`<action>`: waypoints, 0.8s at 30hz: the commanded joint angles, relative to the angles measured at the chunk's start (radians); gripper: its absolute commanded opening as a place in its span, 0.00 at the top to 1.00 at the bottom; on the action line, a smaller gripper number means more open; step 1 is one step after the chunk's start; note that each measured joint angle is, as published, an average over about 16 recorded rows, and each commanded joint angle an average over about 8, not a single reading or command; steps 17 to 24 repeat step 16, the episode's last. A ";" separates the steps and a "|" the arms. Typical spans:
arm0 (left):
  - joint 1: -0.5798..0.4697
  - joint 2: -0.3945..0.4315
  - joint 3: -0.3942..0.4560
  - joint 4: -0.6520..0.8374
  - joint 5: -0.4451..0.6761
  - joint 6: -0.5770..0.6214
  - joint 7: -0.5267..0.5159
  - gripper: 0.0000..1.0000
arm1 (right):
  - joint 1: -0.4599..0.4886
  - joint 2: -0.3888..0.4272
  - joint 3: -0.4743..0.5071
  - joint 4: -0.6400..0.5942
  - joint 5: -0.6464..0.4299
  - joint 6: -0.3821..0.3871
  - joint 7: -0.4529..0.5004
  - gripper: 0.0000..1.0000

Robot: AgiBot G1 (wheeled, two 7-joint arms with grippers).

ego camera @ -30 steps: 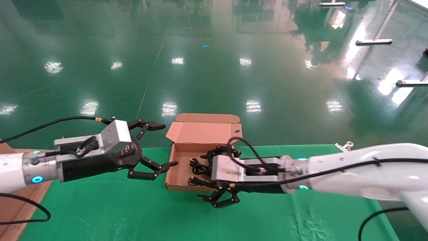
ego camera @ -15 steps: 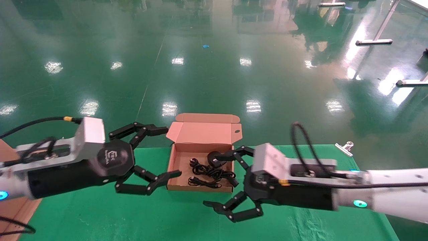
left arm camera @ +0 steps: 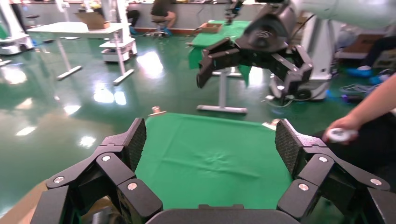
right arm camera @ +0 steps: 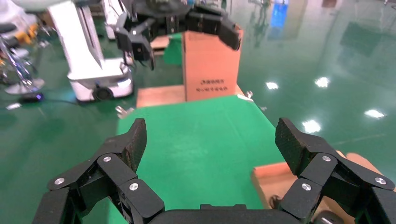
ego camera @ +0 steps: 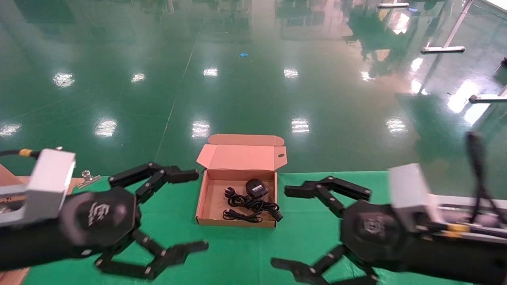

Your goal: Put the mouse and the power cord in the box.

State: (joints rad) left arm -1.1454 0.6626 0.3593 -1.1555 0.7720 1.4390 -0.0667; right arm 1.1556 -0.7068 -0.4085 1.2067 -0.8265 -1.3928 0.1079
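Note:
The brown box [ego camera: 241,156] stands open on the green cloth, its lid tilted back. Inside lie the small black mouse [ego camera: 256,187] at the far side and the looped black power cord [ego camera: 249,206] in front of it. My left gripper [ego camera: 200,209] hangs open to the left of the box, holding nothing. My right gripper [ego camera: 281,227] hangs open to the right of the box, also holding nothing. In the right wrist view the open right gripper [right arm camera: 211,137] frames green cloth and one corner of the box [right arm camera: 275,179]. In the left wrist view the open left gripper [left arm camera: 211,140] frames only cloth.
A metal clip [ego camera: 87,178] and a brown board [ego camera: 8,176] lie at the table's left end. A tall cardboard carton [right arm camera: 210,60] stands past that end. A person's hand [left arm camera: 343,133] with a controller shows beyond the table's right side. The green cloth [ego camera: 237,253] reaches the front.
The right gripper has drawn back out of the box to its right, leaving the mouse inside. The left gripper has also pulled back toward me. Both stay open.

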 commanded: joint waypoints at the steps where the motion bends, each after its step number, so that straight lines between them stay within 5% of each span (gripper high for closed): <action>1: 0.019 -0.014 -0.022 -0.035 -0.011 0.015 -0.033 0.00 | -0.022 0.026 0.035 0.021 0.026 -0.028 0.021 0.00; 10: 0.080 -0.058 -0.090 -0.145 -0.047 0.064 -0.130 0.00 | -0.091 0.107 0.145 0.087 0.108 -0.115 0.085 0.00; 24: 0.087 -0.063 -0.098 -0.156 -0.052 0.069 -0.136 0.00 | -0.099 0.115 0.157 0.094 0.118 -0.125 0.089 0.00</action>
